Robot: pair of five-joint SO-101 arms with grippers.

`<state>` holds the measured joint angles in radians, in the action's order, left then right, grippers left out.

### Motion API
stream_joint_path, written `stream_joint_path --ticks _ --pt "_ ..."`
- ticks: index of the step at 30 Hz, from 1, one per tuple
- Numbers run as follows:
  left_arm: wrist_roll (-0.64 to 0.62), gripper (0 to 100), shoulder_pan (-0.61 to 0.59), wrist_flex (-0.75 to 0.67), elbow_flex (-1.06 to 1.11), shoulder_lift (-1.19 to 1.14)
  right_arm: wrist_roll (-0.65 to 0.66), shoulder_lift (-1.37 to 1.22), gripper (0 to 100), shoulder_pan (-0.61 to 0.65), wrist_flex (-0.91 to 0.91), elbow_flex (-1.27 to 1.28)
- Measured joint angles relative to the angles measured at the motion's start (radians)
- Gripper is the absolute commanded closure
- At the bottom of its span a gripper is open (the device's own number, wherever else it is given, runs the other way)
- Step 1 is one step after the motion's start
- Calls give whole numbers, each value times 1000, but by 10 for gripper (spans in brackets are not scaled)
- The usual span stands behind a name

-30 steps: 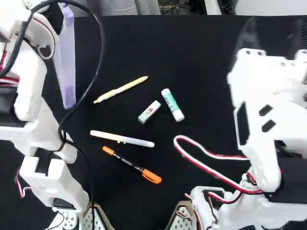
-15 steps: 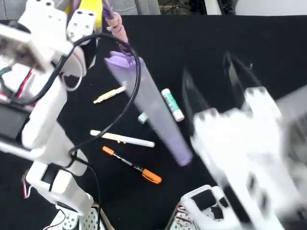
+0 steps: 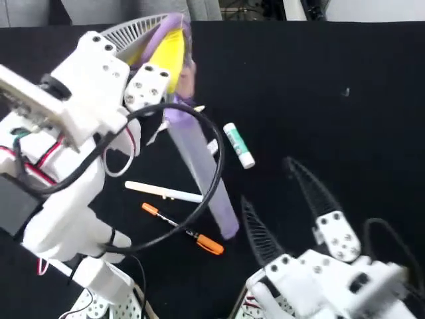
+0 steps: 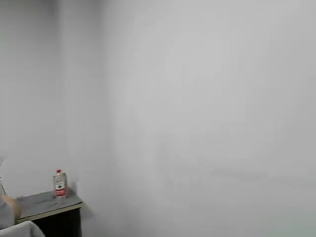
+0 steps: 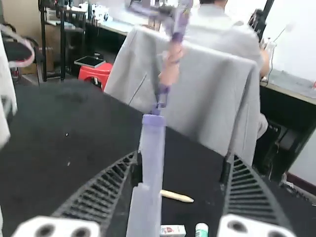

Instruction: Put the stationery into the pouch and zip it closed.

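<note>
Your left end effector (image 3: 174,26) pinches the top of the long lavender fabric pouch (image 3: 202,166) over the black surface's (image 3: 332,80) middle, your right end effector (image 3: 265,181) spread beside its lower end.

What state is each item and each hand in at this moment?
pouch: hanging slanted from the left hand; cannot tell if zipped.
left hand: shut on the pouch's top end.
right hand: open, holding nothing.
glue stick: lying on the table, outside the pouch.
white pen: lying loose.
orange marker: lying loose.
</note>
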<state>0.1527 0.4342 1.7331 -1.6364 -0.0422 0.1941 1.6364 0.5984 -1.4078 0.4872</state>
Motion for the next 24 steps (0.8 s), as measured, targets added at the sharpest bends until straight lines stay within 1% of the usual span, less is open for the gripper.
stream_joint_path --ticks 3,6,8,12,19,24 --pt "0 970 44 0 0 5 0 100 733 0 55 166" --pt "2 970 57 0 0 5 0 173 733 0 106 270" --pt "-3 970 55 0 0 5 5 175 733 0 130 310" --pt "-55 970 61 0 0 -34 5 178 733 2 195 388" --pt "-71 970 61 0 0 -106 5 178 733 2 414 646" --pt "-71 970 61 0 0 -114 5 178 733 5 463 671"
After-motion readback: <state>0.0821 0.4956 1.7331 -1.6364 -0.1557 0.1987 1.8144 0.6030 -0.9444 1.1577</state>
